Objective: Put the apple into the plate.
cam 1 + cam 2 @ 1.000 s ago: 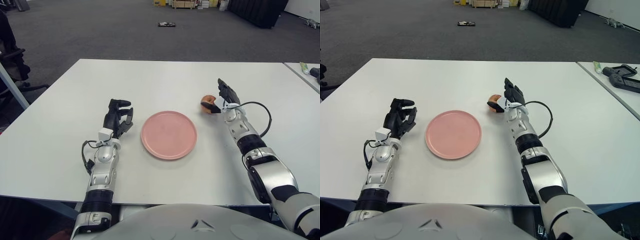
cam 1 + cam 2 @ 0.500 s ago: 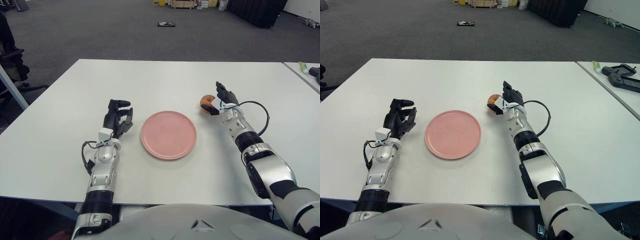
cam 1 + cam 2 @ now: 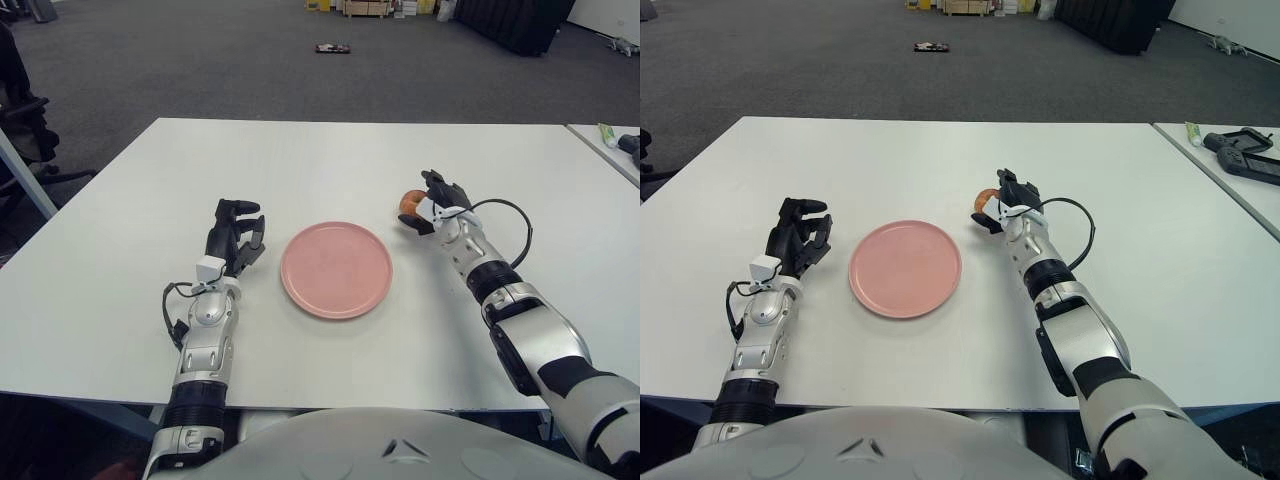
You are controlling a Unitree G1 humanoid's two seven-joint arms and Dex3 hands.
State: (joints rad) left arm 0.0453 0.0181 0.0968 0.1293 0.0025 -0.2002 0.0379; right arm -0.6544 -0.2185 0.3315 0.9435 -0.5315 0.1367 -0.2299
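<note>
The right hand [image 3: 436, 203] is on the table [image 3: 330, 150], to the right of the plate [image 3: 336, 269]. Its dark fingers [image 3: 447, 191] are curled over the apple [image 3: 408, 204] from the right and from above, and the hand is still closing on the apple. Only the left part of the apple shows, orange-red, just beyond the plate's right rim. Whether the apple touches the table top or is a little above it, I cannot tell. The apple is outside the plate, near its far right edge and not touching it.

The plate is pink and round. It lies flat near the middle of the table, a little closer to the near edge than to the far edge. Nothing lies in it.

The left hand [image 3: 234, 236] shows to the left of the plate, near its left rim but apart from it. Its fingers are bent loosely and hold nothing. Its forearm [image 3: 205, 335] runs back toward the near edge of the table.

A black cable [image 3: 512, 228] makes a loop beside the right wrist, on the side away from the plate.

At the far right there is a second table [image 3: 1240, 170], with a dark device [image 3: 1243, 147] and a small green-tipped thing [image 3: 1192, 133] on it. On the grey floor behind the table lies a small dark object [image 3: 333, 48].
</note>
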